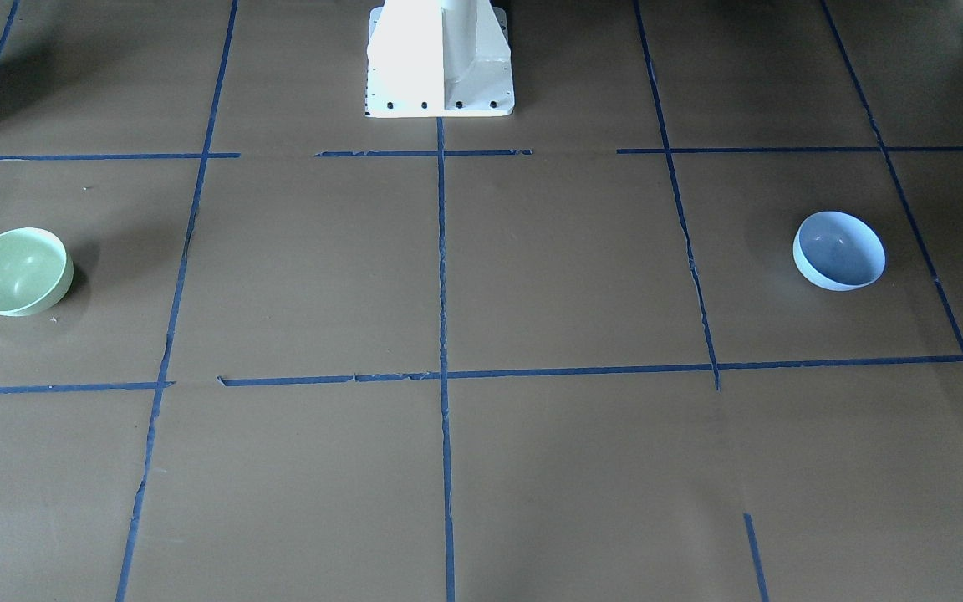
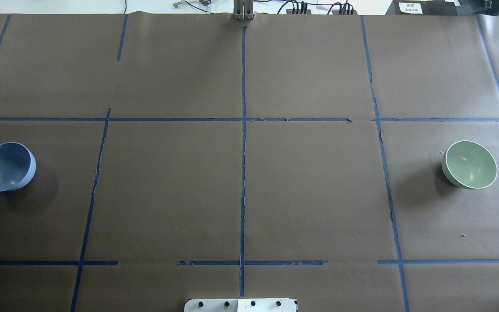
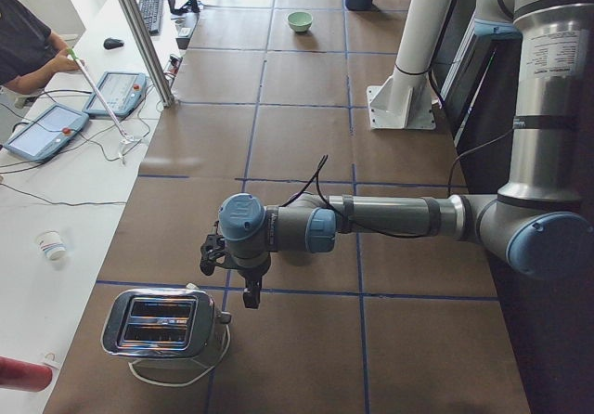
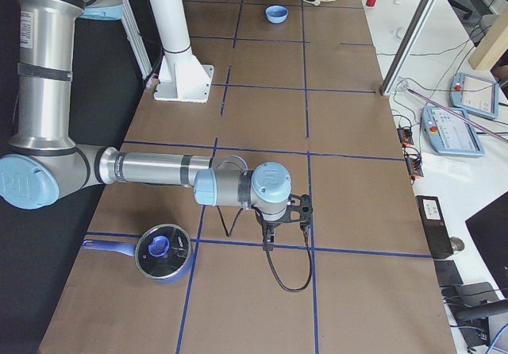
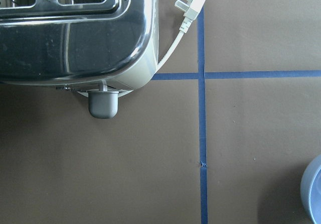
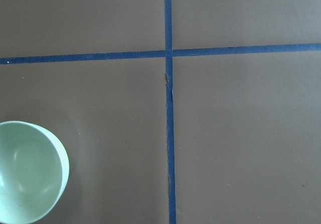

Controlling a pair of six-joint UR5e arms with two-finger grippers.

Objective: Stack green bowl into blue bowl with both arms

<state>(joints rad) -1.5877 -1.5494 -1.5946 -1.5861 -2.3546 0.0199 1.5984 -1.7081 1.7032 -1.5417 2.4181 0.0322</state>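
Observation:
The green bowl stands upright on the table's right end; it also shows far off in the exterior left view and at the lower left of the right wrist view. The blue bowl stands upright on the left end, far off in the exterior right view, its rim at the left wrist view's edge. My left gripper and right gripper hang above the table ends, seen only in side views; both are open.
A chrome toaster with a white cord and plug stands near the left gripper. A dark saucepan stands near the right arm. The white pedestal stands at the robot's side. Blue tape lines cross the brown table.

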